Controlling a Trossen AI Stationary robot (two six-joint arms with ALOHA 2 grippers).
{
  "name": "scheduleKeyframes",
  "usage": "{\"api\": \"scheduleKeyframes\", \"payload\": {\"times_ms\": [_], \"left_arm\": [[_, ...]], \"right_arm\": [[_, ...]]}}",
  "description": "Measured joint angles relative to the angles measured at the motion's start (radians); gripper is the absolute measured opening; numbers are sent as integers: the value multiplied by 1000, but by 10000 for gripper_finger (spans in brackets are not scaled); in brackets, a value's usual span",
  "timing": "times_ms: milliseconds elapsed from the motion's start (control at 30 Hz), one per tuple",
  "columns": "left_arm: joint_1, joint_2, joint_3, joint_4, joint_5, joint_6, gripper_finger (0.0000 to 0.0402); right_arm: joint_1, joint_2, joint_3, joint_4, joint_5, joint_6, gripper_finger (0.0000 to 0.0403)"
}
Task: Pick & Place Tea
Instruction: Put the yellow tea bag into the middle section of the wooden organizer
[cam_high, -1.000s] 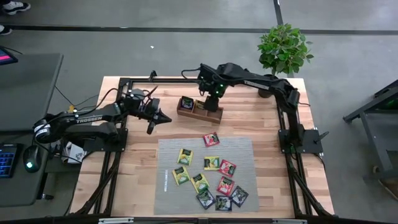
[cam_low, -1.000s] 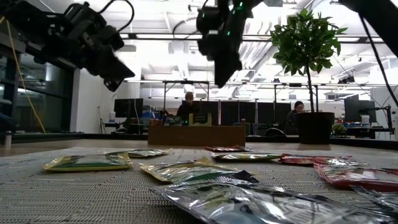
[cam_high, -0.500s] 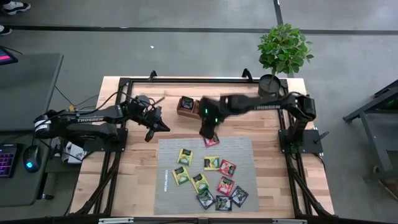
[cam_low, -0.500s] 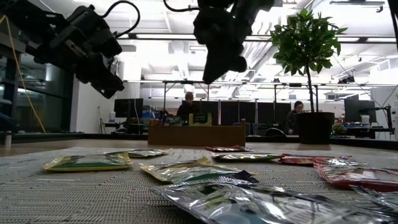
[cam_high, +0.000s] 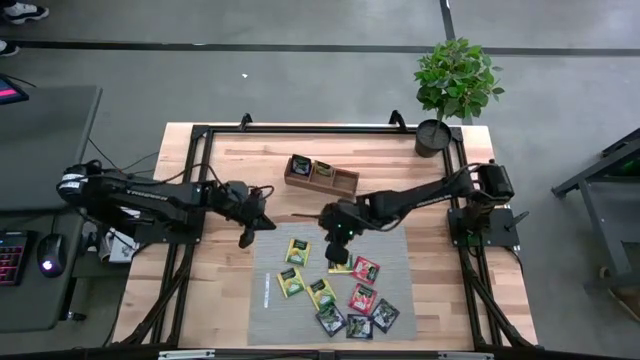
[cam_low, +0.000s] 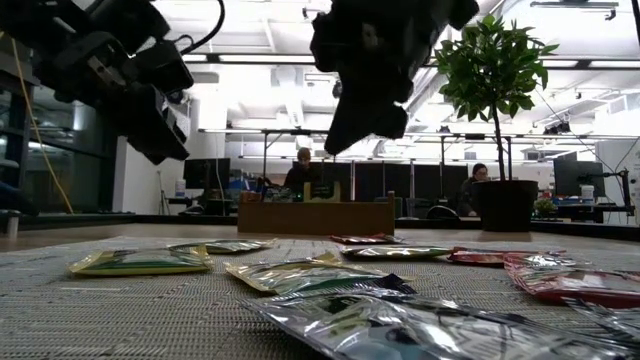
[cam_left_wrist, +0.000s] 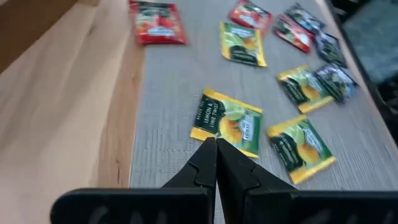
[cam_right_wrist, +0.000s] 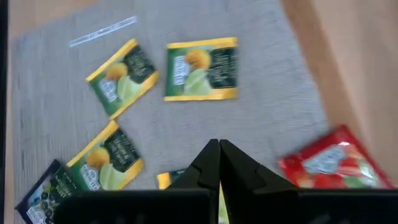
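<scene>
Several tea sachets lie flat on the grey mat (cam_high: 392, 240): yellow-green ones (cam_high: 297, 250), red ones (cam_high: 365, 268), black ones (cam_high: 359, 326). The wooden tray (cam_high: 346, 182) stands at the far middle, with a dark sachet (cam_high: 298, 165) in its left compartment. My right gripper (cam_high: 334, 250) hangs shut and empty above the mat's far part, over the sachets (cam_right_wrist: 201, 68). My left gripper (cam_high: 246, 240) is shut and empty at the mat's far left corner; its tips (cam_left_wrist: 216, 144) point toward a yellow-green sachet (cam_left_wrist: 227, 121). In the low view both grippers are well above the table.
A potted plant (cam_high: 455, 80) stands at the table's far right corner. A black metal frame (cam_high: 300, 128) runs around the wooden table. A thin white strip (cam_high: 267, 290) lies on the mat's left part. Bare wood shows left of the mat (cam_high: 215, 290).
My right gripper has swung from above the tray toward the near edge and now hangs over the mat's far part. My left gripper has moved toward the near edge and a little down, to the mat's far left corner. The sachets have stayed in place.
</scene>
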Motion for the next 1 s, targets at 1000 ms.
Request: {"api": "scheduleKeyframes", "payload": {"times_ms": [1000], "left_arm": [[-164,305,1,285,-127,-276,1]], "right_arm": [[94,186,13,390,112,-67,0]]}}
